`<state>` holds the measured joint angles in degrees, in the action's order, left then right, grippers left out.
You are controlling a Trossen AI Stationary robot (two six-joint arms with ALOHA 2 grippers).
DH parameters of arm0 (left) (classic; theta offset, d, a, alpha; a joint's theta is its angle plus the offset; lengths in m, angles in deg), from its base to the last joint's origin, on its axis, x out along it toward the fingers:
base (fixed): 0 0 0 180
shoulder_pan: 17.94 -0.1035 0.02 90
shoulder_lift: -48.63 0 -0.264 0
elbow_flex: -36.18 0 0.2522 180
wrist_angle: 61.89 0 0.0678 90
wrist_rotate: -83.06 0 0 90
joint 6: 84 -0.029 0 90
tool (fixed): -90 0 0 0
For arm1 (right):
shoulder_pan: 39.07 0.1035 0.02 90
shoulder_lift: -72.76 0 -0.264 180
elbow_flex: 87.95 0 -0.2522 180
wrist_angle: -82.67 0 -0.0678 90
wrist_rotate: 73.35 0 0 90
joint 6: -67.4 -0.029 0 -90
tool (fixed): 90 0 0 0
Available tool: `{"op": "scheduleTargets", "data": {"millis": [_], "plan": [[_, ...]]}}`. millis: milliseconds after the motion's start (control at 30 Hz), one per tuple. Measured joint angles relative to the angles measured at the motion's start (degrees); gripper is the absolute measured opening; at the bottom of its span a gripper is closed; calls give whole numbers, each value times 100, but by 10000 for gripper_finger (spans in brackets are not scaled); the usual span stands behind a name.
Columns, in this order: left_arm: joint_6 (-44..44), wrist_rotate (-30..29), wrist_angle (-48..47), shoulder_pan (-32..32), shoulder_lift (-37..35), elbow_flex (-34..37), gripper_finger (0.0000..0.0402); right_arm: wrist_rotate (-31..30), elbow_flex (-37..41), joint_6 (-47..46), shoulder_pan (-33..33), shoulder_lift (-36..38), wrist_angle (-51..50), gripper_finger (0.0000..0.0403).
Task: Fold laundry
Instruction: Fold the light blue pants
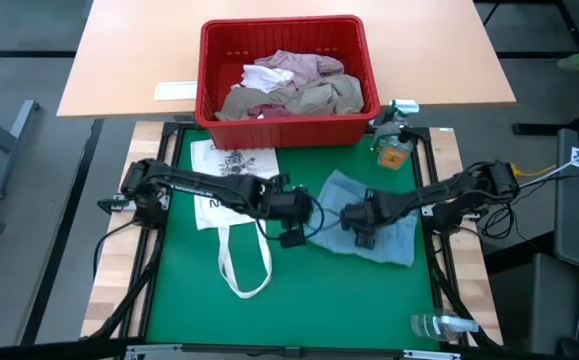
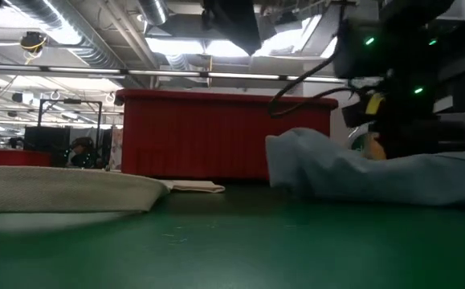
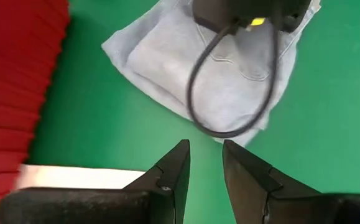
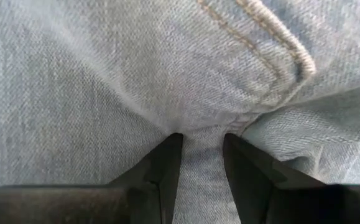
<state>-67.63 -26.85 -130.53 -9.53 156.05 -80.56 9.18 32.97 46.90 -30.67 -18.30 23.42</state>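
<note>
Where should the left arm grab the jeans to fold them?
Take the jeans at the bare edge facing the left end effector, coming in low from that side. That edge is bunched up off the mat, while the right end effector already presses into the denim's middle.
</note>
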Motion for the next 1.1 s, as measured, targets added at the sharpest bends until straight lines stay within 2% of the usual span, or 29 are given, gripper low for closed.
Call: {"op": "scheduleTargets", "data": {"millis": [100, 300, 600, 800, 933, 1100], "plan": [[229, 13, -23, 221, 14, 2, 90, 92, -222, -120, 468, -16, -273, 126], [470, -1, -9, 549, 17, 2, 90, 91, -1156, -130, 1093, -41, -1280, 127], [942, 165, 75, 597, 17, 2, 90, -721, -2567, 175, 1649, -33, -2140, 127], [1607, 459, 103, 886, 80, 2, 90, -802, -3054, 1111, 1313, -26, -2125, 127], [1613, 459, 147, 1231, 211, 8, 90, -769, -3120, 1535, 887, -24, -2103, 127], [1645, 390, 242, 1593, 432, 7, 90, -203, -3114, 2085, 240, -24, -2001, 127]]}}
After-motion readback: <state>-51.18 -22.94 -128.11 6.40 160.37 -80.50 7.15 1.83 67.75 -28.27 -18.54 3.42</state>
